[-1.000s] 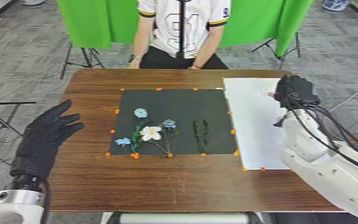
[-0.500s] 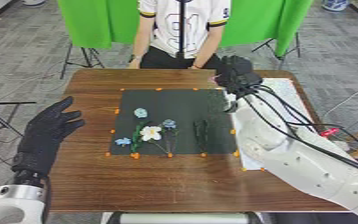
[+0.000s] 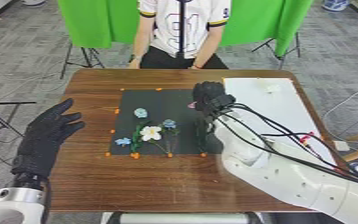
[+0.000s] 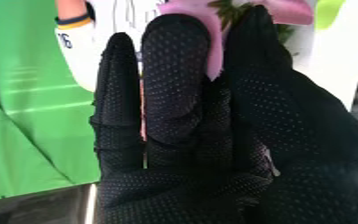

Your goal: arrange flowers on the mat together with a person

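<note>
Since the earlier frames, the right hand [image 3: 213, 96] has swung in from over the white sheet [image 3: 254, 102] to the right side of the dark mat [image 3: 164, 100], while the left hand has hardly moved.

Leftmost, the left hand [image 3: 44, 131] waits beside the mat, its fingers loose and slightly apart, holding nothing. Next, on the mat, come a small blue flower [image 3: 123, 142] near the near-left corner, a pale blue flower [image 3: 140, 113] farther back, a white flower [image 3: 151, 133], and another blue flower [image 3: 169, 123] just beside it. Green foliage [image 3: 200, 131] lies to their right, partly under the right arm.

The right hand's fingers are clamped together with the thumb on a pink flower [image 4: 289, 11], held above the mat. Placing it looks to be the step in hand — best done by lowering it gently onto a bare patch, keeping glove and cables off the foliage, then parting the fingers slowly so the petals don't snag on the fabric.

Farther right, a small pale item [image 3: 273, 88] lies on the sheet. Flowers, mat and sheet carry no writing I can read.
</note>
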`<state>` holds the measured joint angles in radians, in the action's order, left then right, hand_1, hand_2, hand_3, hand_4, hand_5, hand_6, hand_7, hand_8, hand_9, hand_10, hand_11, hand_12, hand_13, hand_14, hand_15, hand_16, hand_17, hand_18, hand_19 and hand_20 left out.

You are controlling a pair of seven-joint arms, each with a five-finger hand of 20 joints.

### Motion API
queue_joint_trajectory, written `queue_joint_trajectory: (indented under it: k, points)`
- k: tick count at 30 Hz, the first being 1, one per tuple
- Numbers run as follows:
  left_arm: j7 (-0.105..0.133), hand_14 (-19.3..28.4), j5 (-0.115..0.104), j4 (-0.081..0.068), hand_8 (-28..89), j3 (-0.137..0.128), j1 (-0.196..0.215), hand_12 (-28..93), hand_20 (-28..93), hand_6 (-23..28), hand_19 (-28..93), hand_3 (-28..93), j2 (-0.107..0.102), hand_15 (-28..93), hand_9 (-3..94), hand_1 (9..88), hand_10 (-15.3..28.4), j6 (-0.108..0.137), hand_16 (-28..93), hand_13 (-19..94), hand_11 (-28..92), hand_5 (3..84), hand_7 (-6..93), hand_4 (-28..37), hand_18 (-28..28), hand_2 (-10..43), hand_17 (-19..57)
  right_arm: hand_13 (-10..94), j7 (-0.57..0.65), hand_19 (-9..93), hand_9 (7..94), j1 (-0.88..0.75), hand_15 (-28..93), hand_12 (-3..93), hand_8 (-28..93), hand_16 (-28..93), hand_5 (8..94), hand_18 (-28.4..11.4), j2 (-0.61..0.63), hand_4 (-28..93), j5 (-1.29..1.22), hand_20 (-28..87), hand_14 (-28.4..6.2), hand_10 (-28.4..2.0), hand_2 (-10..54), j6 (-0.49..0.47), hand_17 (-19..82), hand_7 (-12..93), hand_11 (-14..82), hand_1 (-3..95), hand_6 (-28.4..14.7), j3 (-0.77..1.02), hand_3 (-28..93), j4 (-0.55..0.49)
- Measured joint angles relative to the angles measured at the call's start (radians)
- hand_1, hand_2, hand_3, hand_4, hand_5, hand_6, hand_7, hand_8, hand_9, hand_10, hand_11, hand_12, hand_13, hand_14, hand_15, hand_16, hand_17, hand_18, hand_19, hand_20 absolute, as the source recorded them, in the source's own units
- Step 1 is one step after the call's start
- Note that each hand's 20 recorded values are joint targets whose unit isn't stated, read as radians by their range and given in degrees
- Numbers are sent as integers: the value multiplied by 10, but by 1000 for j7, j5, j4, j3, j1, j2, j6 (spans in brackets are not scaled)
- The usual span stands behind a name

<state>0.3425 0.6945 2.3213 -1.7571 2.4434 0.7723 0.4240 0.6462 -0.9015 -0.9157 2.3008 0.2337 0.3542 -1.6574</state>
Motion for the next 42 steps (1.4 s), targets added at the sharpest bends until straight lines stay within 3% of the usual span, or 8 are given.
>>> queue_joint_trajectory:
  k: [8,13,18,36,42]
  points:
    - [-2,255,0,-3,-122,3,-14,91,80,74,544,804,0,632,319,249,190,-5,-131,231,347,339,183,-268,226,49,-83,725,4,857,810,9,523,327,-28,241,686,-151,-10,-283,48,-23,-40,-56,-95,-78,368,248,115,532,28,-38,640,15]
    - [-6,259,0,-5,-123,5,-20,91,79,75,544,803,0,637,319,249,190,-7,-131,240,348,340,183,-268,225,49,-82,696,15,853,743,13,568,233,-50,165,663,-159,-9,-283,106,-12,-65,-86,-95,-109,363,215,230,462,22,-71,697,9]
    - [-11,256,1,-6,-122,6,-26,90,79,75,545,803,1,637,320,249,190,-8,-131,237,348,340,182,-268,225,49,-82,684,27,854,718,18,580,187,-116,154,654,-165,-9,-282,143,-8,-73,-103,-95,-136,361,200,274,438,20,-97,719,4]
    - [-10,257,0,-5,-122,3,-12,89,78,76,545,803,0,637,321,249,191,-6,-133,238,350,341,182,-268,225,49,-83,637,42,867,637,4,612,164,-122,143,588,-188,26,-268,139,3,-100,-133,-95,-232,344,168,254,387,-1,-43,708,-109]
    - [5,257,-2,-5,-123,6,-5,89,78,76,545,802,-4,637,321,249,191,-6,-132,237,350,341,182,-268,225,50,-83,630,36,862,628,-86,613,163,-120,140,582,-193,38,-259,72,2,-105,-139,-95,-226,338,165,249,374,-6,114,705,-175]
